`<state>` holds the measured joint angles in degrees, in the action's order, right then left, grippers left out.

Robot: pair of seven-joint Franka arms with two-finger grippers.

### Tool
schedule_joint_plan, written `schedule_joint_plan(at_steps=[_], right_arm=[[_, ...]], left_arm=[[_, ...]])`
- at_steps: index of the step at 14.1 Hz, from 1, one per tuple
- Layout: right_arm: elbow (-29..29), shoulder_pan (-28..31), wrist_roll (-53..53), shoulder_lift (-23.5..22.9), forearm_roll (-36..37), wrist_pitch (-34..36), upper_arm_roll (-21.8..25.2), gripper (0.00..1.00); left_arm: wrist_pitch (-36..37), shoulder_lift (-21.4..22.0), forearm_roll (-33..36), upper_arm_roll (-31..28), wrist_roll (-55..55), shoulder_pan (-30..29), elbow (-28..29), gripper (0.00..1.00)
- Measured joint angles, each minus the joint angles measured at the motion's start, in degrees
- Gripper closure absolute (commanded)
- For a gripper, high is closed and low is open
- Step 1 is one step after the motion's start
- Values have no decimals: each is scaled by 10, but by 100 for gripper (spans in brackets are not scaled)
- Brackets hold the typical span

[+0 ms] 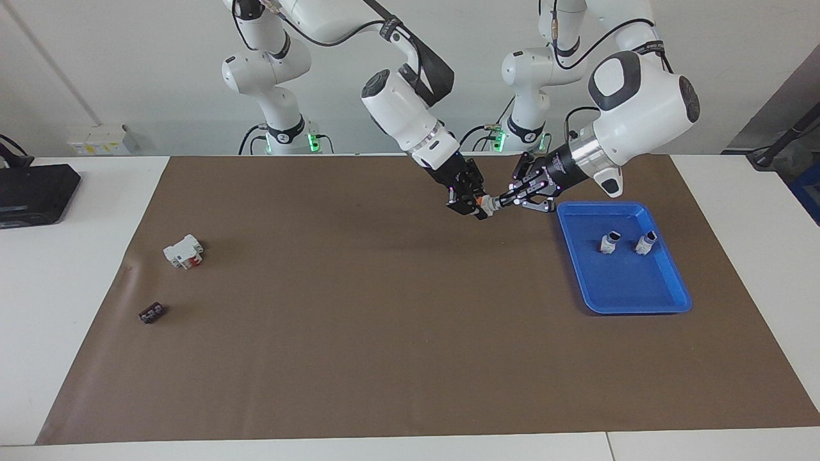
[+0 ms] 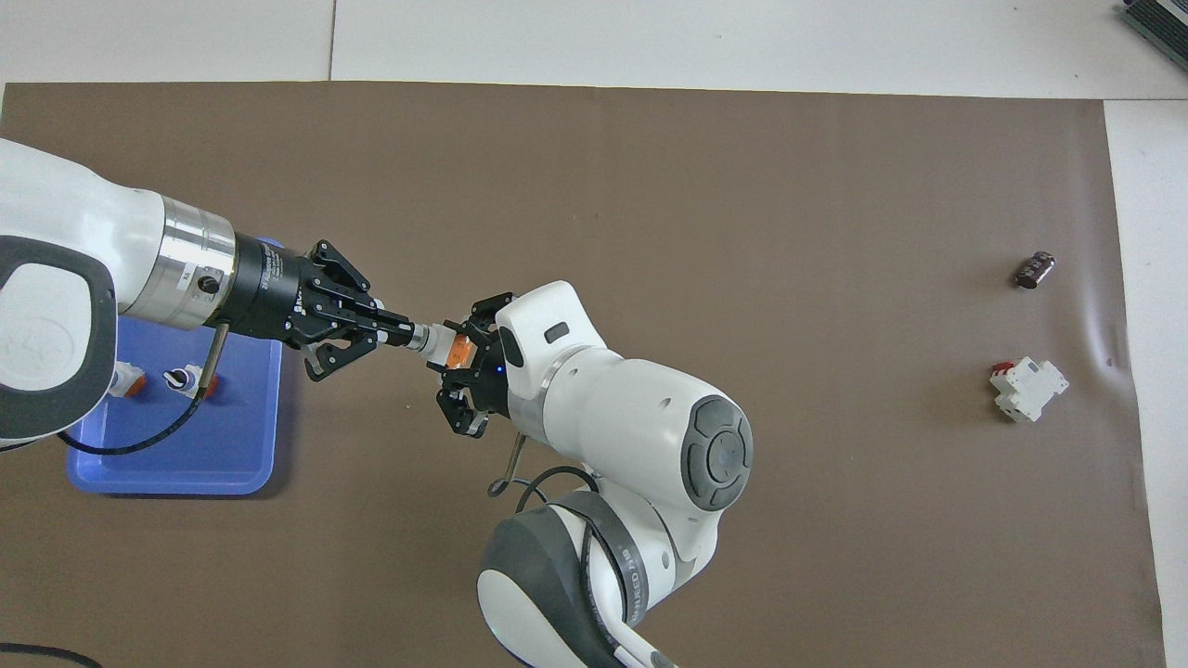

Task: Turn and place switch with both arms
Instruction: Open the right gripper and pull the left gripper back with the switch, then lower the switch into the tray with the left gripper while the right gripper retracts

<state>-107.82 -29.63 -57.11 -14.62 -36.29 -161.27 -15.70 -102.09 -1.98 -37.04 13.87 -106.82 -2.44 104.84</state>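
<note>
Switch [image 1: 489,205] between both slanting pincers

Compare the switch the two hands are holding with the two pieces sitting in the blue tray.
The switch is up in the air over the mat, held at a slant between the left hand and the right hand; the two pieces stand free in the tray. The switch is beside the tray, not in it. All three are small and white with an orange end.

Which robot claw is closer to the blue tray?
The left. The left gripper hangs beside the blue tray, at its robot-side corner. The right gripper meets it at the switch, one step more toward the table's middle.
</note>
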Motion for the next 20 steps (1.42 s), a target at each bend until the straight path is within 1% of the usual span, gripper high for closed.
schedule_joint_plan(at_steps=[2,3,4,7,10,12,14,17,18,20], right_arm=[[0,0,0,0,0,0,0,100],[0,0,0,0,0,0,0,1],[0,0,1,0,0,0,0,0],[1,1,8,13,0,-7,1,0],[1,2,12,20,0,-7,1,0],[1,15,12,21,0,-6,2,0],[1,46,12,23,0,9,3,0],[1,129,12,34,0,52,6,0],[1,157,12,40,0,65,7,0],[1,208,12,52,0,81,9,0]], left_arm=[[0,0,0,0,0,0,0,100],[0,0,0,0,0,0,0,100],[0,0,0,0,0,0,0,100],[-32,-7,38,-11,1,-4,9,100],[-39,-12,42,-14,2,-5,11,100],[-41,-12,63,-13,2,-5,10,100],[-47,-12,116,-13,6,-5,10,100],[-51,-12,222,-14,41,-13,4,100],[-52,-11,244,-15,68,-27,2,100],[-56,-11,263,-17,146,-68,3,100]])
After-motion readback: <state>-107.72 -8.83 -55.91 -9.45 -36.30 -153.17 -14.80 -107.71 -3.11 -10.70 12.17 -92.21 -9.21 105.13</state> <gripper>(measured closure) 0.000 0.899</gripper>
